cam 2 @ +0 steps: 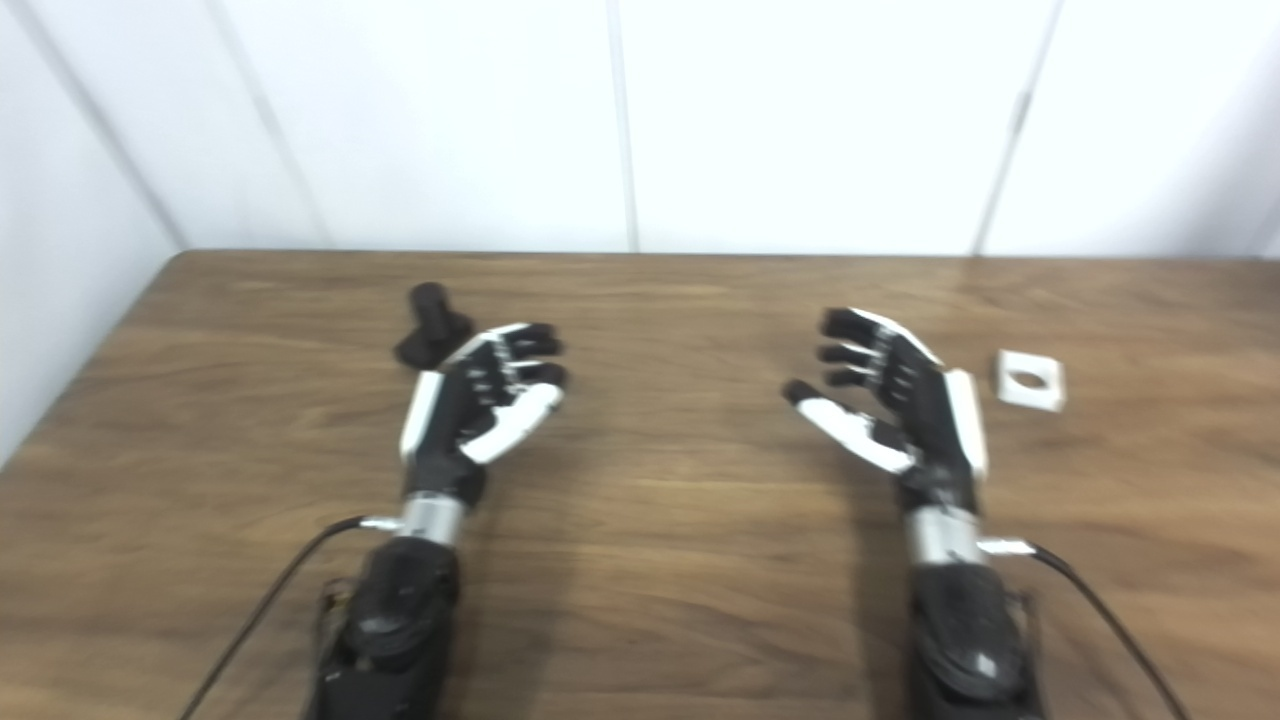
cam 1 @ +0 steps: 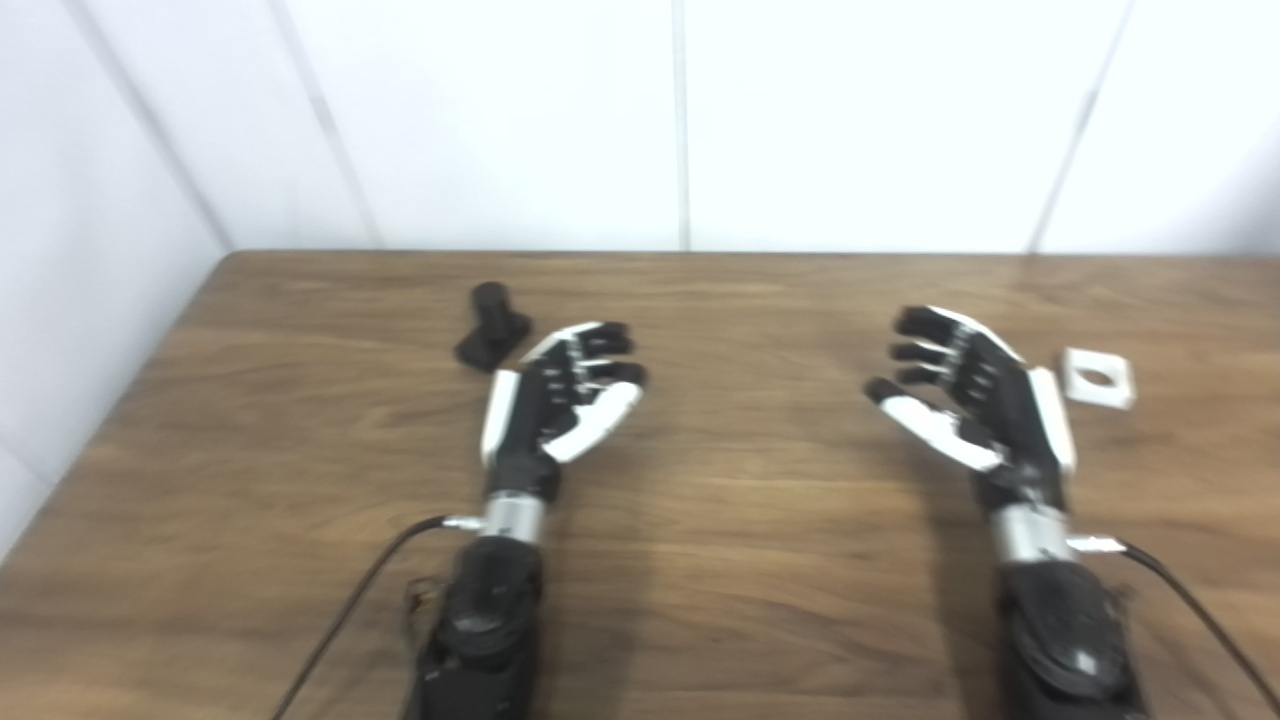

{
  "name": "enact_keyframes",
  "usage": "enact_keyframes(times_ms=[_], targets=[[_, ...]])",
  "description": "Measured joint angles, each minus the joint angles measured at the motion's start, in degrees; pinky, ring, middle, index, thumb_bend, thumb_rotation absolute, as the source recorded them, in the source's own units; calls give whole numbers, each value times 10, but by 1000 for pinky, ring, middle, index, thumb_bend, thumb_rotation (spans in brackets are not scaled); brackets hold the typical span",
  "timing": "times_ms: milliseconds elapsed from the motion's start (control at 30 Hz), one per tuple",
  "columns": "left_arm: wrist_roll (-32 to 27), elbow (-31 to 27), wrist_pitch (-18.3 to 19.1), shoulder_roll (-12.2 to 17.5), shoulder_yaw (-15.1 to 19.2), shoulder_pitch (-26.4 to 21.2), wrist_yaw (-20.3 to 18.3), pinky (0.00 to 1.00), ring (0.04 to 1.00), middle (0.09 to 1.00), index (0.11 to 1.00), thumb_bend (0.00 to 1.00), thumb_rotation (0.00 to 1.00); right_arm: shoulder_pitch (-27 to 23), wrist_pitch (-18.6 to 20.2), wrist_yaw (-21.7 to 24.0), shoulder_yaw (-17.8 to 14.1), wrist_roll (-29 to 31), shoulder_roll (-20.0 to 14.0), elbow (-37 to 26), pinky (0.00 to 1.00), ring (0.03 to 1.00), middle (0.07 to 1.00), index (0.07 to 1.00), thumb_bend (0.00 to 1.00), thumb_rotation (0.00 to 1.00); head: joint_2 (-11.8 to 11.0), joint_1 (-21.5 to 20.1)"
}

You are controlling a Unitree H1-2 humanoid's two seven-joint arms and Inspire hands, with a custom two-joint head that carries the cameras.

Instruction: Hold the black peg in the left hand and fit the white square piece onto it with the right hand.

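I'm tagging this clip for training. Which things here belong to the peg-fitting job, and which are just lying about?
Belongs to the job:
black peg
white square piece
left robot hand, open
right robot hand, open

Just lying about:
nothing else on the wooden table

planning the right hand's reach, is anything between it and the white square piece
Nothing: only bare wooden table lies between the right hand and the white square piece, clearest in the left eye view.

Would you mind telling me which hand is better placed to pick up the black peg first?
The left hand. It is open, and its fingers lie just right of the black peg on the table. The right hand, also open, sits across the table beside the white square piece.
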Motion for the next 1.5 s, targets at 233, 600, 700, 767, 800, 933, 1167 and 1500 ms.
enact_keyframes(times_ms=[233, 600, 700, 767, 800, 933, 1167, 1500], targets=[[25, 2, -3, -4, 0, -5, 12, 497, 643, 693, 654, 599, 257, -18, -39, 0, -4, 8, -9, 30, 582, 658, 712, 693, 692, 276, -2, 2], [98, -30, 7, 18, -10, -7, 25, 511, 621, 680, 654, 613, 41, -21, -44, 0, -3, 8, -14, 35, 585, 647, 708, 693, 721, 313, -4, 12], [168, -62, 51, 47, -28, -9, 19, 534, 635, 688, 661, 628, 43, -24, -44, 0, -4, 6, -20, 39, 582, 642, 700, 689, 729, 307, -4, 13], [187, -81, 68, 66, -28, -14, 13, 533, 634, 685, 653, 643, 30, -25, -45, -1, -6, 7, -22, 40, 585, 643, 699, 687, 728, 295, -4, 11], [190, -88, 73, 75, -28, -17, 8, 531, 634, 686, 653, 646, 33, -25, -45, -1, -7, 7, -22, 41, 586, 643, 699, 687, 730, 299, -4, 11], [202, -110, 97, 100, -29, -32, -14, 461, 585, 696, 657, 654, 25, -27, -47, 0, -10, 8, -22, 45, 578, 641, 699, 687, 728, 306, -5, 11], [277, -125, 111, 152, -53, -44, -42, 442, 562, 659, 644, 689, 96, -28, -47, 2, -12, 11, -33, 45, 571, 645, 702, 684, 710, 272, -7, 18], [438, -152, 208, 175, -74, -69, -71, 479, 640, 709, 672, 765, 357, -28, -47, 7, -17, 13, -43, 47, 565, 639, 696, 684, 730, 306, -9, 24]])
